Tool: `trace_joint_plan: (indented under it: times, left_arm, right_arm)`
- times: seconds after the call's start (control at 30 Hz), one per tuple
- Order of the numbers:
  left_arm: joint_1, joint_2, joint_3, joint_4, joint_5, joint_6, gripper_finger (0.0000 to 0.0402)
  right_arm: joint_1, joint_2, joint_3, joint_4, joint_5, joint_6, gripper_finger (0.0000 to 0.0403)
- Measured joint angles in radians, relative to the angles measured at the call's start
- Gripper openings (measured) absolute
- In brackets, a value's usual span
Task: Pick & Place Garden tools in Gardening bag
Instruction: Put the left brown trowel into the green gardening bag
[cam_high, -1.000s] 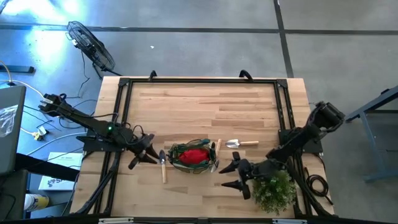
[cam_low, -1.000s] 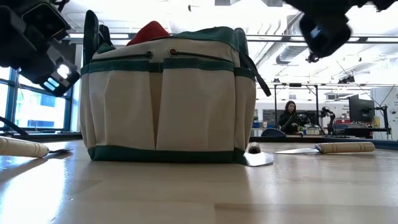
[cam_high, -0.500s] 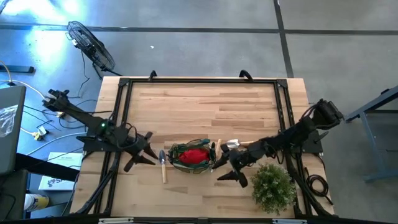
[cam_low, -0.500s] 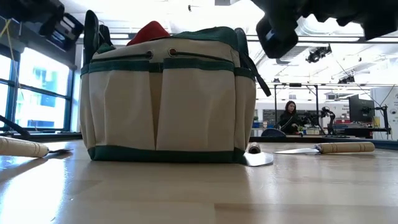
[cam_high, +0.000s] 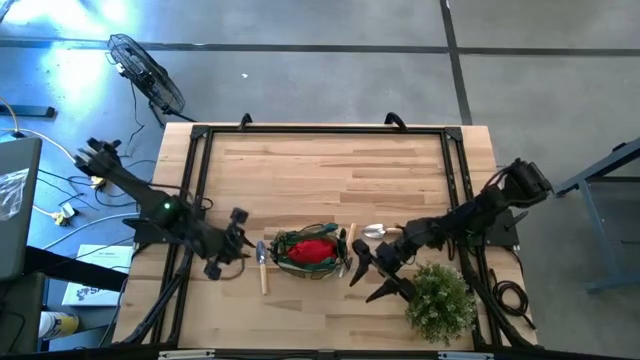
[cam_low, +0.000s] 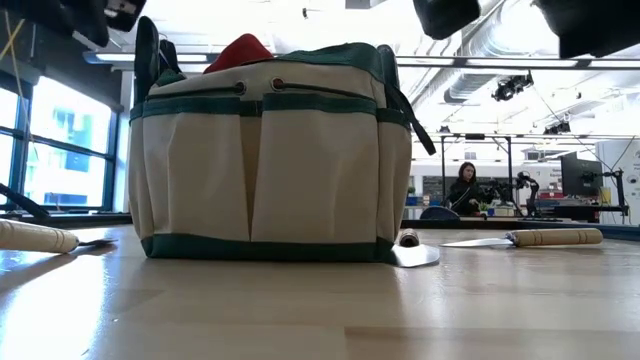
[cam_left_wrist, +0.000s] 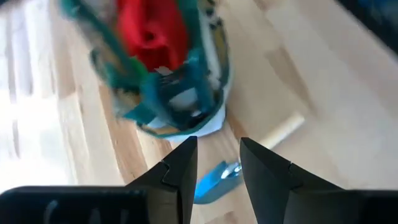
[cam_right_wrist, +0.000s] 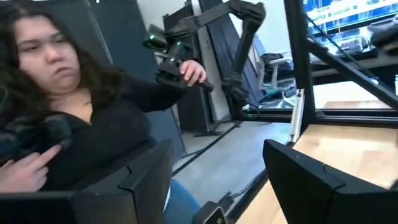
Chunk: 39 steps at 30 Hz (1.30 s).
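Observation:
The gardening bag (cam_high: 312, 250) stands near the table's middle, cream and green in the low view (cam_low: 270, 150), with a red fabric piece (cam_high: 316, 247) sticking out of its top. One trowel (cam_high: 262, 266) lies left of the bag. A second trowel (cam_low: 415, 254) lies close by the bag's right side, and a third (cam_high: 385, 231) lies farther right. My left gripper (cam_high: 238, 250) hovers open above the left trowel (cam_left_wrist: 214, 180), tilted down toward the bag (cam_left_wrist: 168, 81). My right gripper (cam_high: 368, 283) hangs open right of the bag, holding nothing.
A bushy potted plant (cam_high: 440, 300) stands at the front right corner, just beside my right arm. A black frame (cam_high: 320, 130) runs round the table's edges. The far half of the tabletop (cam_high: 320, 175) is bare wood. A person (cam_right_wrist: 68, 106) sits beyond the table.
My left gripper has risen from beside the bag, rolling and tipping its fingers down toward it, and has left the top of the low view. My right gripper has risen in place, tipping up to about level.

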Motion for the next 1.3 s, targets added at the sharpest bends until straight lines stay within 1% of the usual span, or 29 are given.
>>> trace_joint_plan:
  times: [0.07,0.1,0.17,0.23,0.33,0.47,0.53,0.67,0.77,0.9,1.0,1.1,1.23,1.3]
  left_arm:
    - [0.000,0.039,0.001,-0.003,-0.006,0.084,0.0116]
    - [0.000,0.060,0.001,0.002,-0.012,0.095,0.0116]
    - [0.000,0.101,0.001,0.048,-0.019,0.078,0.0116]
    - [-0.001,0.136,0.001,0.091,-0.019,0.068,0.0116]
    - [-0.002,0.173,0.001,0.109,0.033,0.069,0.0116]
    - [-0.002,0.198,0.000,0.093,0.137,0.056,0.0116]
    - [-0.012,0.204,0.000,0.091,0.163,0.042,0.0116]
    - [-0.056,0.210,0.001,0.093,0.162,0.051,0.0116]
    - [-0.079,0.224,0.000,0.075,0.157,0.097,0.0116]
    - [-0.086,0.246,0.000,0.083,0.146,0.124,0.0116]
    - [-0.085,0.262,0.000,0.094,0.142,0.061,0.0116]
    - [-0.085,0.284,0.000,0.101,0.109,-0.026,0.0116]
    - [-0.085,0.293,0.000,0.109,0.068,-0.038,0.0116]
    - [-0.085,0.293,0.000,0.112,0.032,-0.055,0.0116]
  right_arm:
    - [-0.015,0.000,0.000,-0.005,-0.003,0.000,0.0240]
    - [-0.022,0.000,0.000,-0.011,-0.003,0.001,0.0240]
    - [-0.035,0.000,0.000,-0.017,-0.005,-0.001,0.0240]
    - [-0.051,0.000,0.000,-0.015,-0.028,-0.002,0.0240]
    - [-0.077,0.000,0.000,-0.005,-0.060,-0.002,0.0240]
    - [-0.114,0.000,0.000,0.017,-0.081,-0.002,0.0240]
    - [-0.131,0.000,0.000,0.024,-0.083,-0.002,0.0240]
    - [-0.161,0.000,0.000,0.037,-0.084,-0.002,0.0240]
    - [-0.177,0.000,0.000,0.045,-0.084,-0.002,0.0240]
    - [-0.194,0.000,0.000,0.045,-0.083,0.007,0.0240]
    - [-0.196,0.000,0.000,0.045,-0.082,0.009,0.0240]
    - [-0.196,0.000,0.000,0.045,-0.081,0.029,0.0240]
    - [-0.196,0.000,0.000,0.044,-0.081,0.060,0.0240]
    - [-0.196,0.000,0.000,0.044,-0.081,0.062,0.0240]
